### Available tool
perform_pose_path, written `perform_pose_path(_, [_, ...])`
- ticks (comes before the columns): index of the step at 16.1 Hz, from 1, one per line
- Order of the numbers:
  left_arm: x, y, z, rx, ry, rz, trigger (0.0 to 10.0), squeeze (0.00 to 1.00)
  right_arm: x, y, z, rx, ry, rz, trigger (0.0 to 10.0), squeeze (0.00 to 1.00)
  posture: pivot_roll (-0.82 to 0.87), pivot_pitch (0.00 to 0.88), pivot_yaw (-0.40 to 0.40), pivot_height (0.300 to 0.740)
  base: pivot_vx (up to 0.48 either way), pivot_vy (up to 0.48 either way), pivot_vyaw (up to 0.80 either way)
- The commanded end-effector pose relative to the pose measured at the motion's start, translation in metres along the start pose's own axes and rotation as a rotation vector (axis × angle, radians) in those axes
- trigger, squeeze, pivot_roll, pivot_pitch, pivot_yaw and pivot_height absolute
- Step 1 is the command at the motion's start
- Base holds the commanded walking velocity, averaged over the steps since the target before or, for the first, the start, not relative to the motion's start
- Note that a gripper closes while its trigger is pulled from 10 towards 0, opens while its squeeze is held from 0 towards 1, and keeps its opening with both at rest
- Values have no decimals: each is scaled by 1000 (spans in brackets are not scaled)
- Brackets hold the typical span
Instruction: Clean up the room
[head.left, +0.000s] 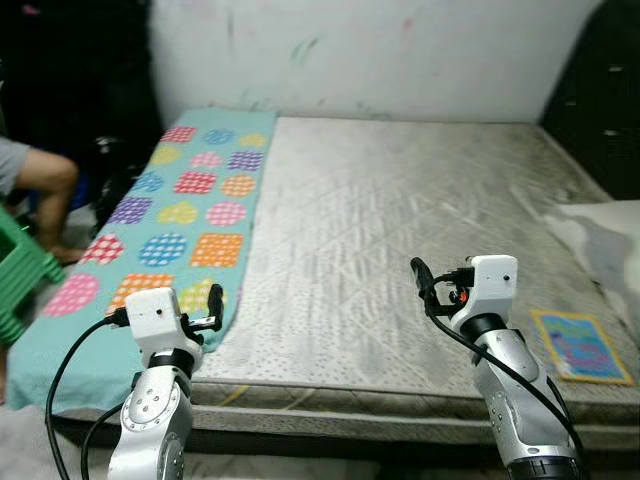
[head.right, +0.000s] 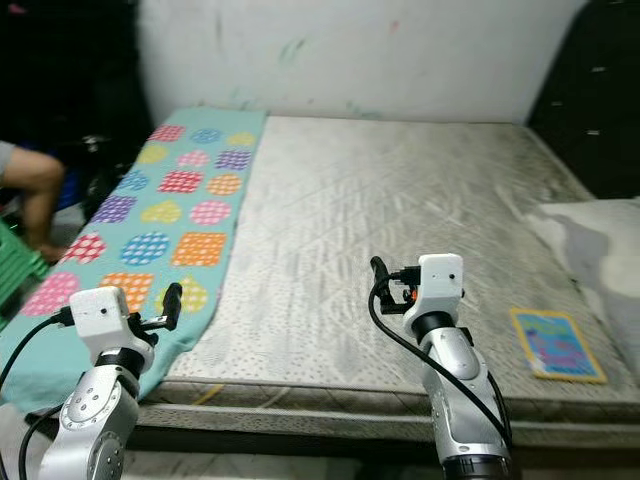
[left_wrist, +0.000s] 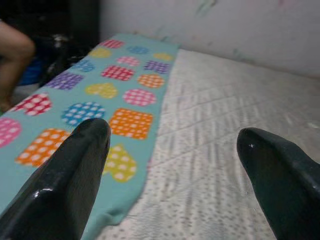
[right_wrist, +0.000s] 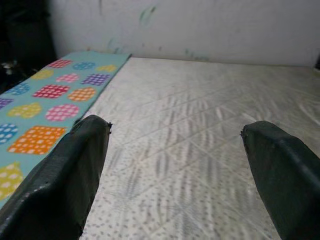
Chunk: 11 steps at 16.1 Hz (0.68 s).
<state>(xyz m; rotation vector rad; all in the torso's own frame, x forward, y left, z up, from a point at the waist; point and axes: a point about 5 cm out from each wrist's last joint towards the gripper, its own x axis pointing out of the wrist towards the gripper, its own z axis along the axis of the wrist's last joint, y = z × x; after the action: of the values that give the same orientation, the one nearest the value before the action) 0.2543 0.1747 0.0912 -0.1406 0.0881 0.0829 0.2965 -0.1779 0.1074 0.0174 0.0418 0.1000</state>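
Observation:
A bare grey quilted mattress (head.left: 400, 200) lies before me. Along its left side is spread a teal blanket (head.left: 190, 220) printed with bright dotted hearts, circles and squares. A small colourful picture card (head.left: 582, 346) lies flat near the mattress's front right corner. My left gripper (head.left: 208, 312) is held over the blanket's near corner, open and holding nothing. My right gripper (head.left: 424, 285) hovers over the front middle of the mattress, also open and holding nothing. In the left wrist view the fingers (left_wrist: 75, 170) frame the blanket's edge (left_wrist: 115, 100); the right wrist view looks along the mattress (right_wrist: 200, 125).
A rumpled white cloth (head.left: 605, 240) lies at the mattress's right edge. A person's knee (head.left: 45, 180) and a green plastic stool (head.left: 20, 270) are at the far left beside the bed. A marked white wall (head.left: 380, 50) stands behind the bed.

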Motion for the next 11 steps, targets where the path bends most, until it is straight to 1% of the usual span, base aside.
perform_pose_path(1, [-2, -3, 5, 8, -29, -30, 10000, 0, 1, 0, 5, -7, -11, 3, 10000, 0, -51, 0, 21, 740, 0, 0, 0])
perform_pose_path(2, [-2, -3, 6, 4, -31, -38, 10000, 0, 1, 1, 5, -7, -10, 5, 10000, 0, -51, 0, 21, 740, 0, 0, 0])
perform_pose_path(4, [-3, -4, 6, 4, -34, -42, 10000, 0, 1, 1, 5, -7, -10, 6, 10000, 0, -53, 0, 19, 740, 279, 0, 0])
perform_pose_path(11, [-3, -6, 6, -2, -33, -58, 10000, 0, 2, 1, 5, -6, -12, 3, 10000, 0, -53, 0, 19, 740, 399, 0, 0])
